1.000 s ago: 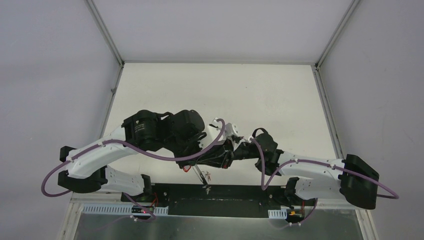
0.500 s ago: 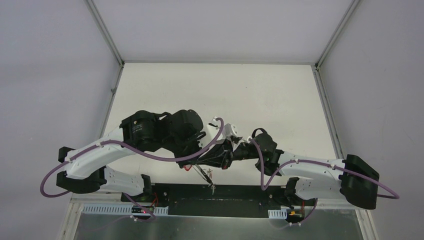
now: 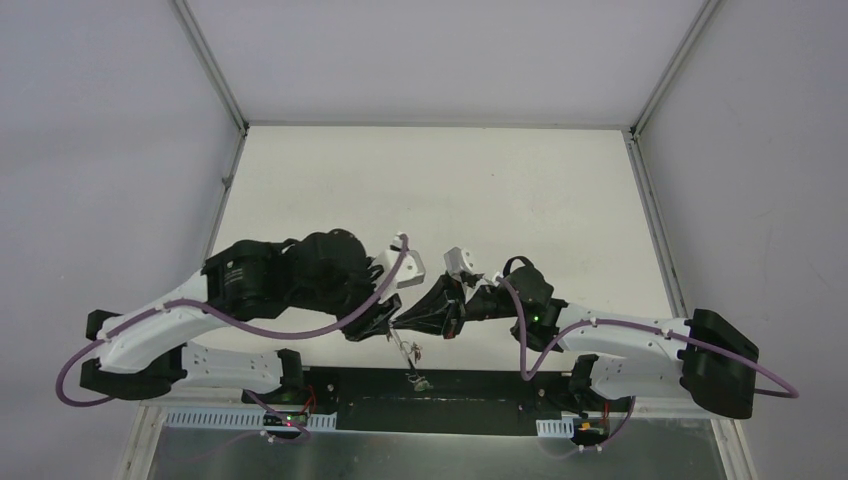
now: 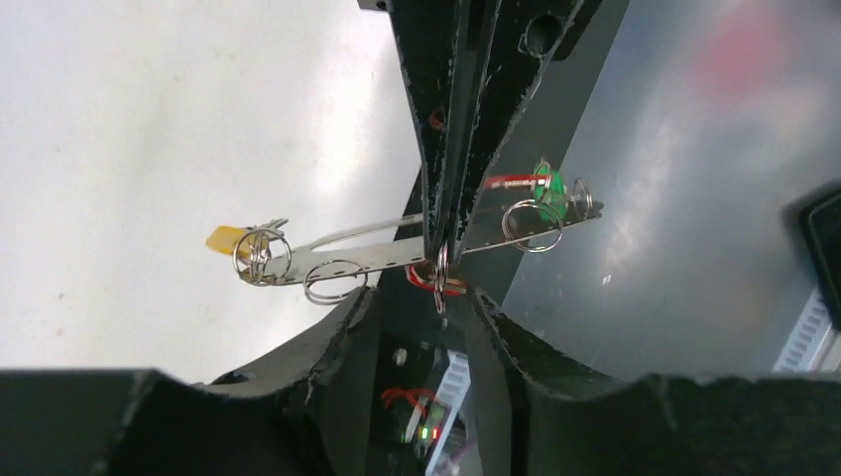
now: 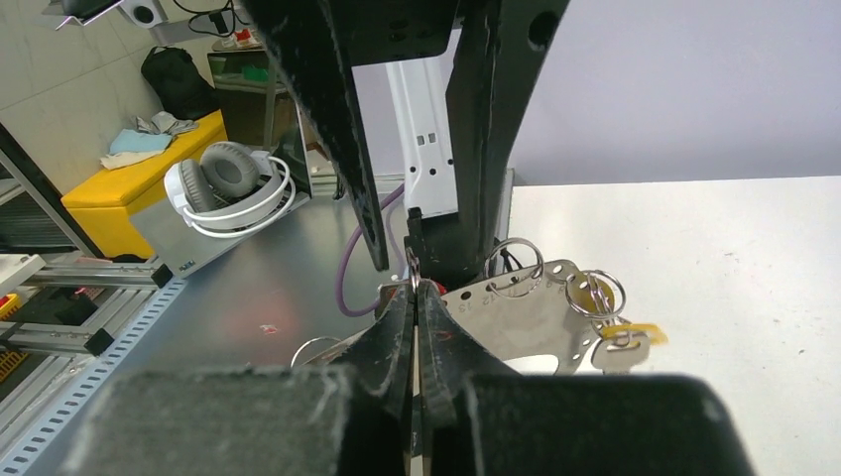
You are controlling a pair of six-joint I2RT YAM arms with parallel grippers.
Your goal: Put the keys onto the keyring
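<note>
Right gripper (image 5: 415,286) clamped on the keyring (image 4: 382,260), which carries keys (image 5: 617,347) with yellow, green and red tags on either side of that gripper. Left gripper (image 4: 421,297), fingers apart, sits just beside it.

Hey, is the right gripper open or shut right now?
Shut. In the right wrist view the right gripper has its fingers pressed together with no gap, pinching a small metal ring at the tips.

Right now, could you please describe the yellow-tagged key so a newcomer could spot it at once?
At the front edge of the table, the right hand pinches a ring on a flat metal strip. The yellow-tagged key hangs from a small ring at the strip's end over the white table; the other keys carry green and red tags.
</note>
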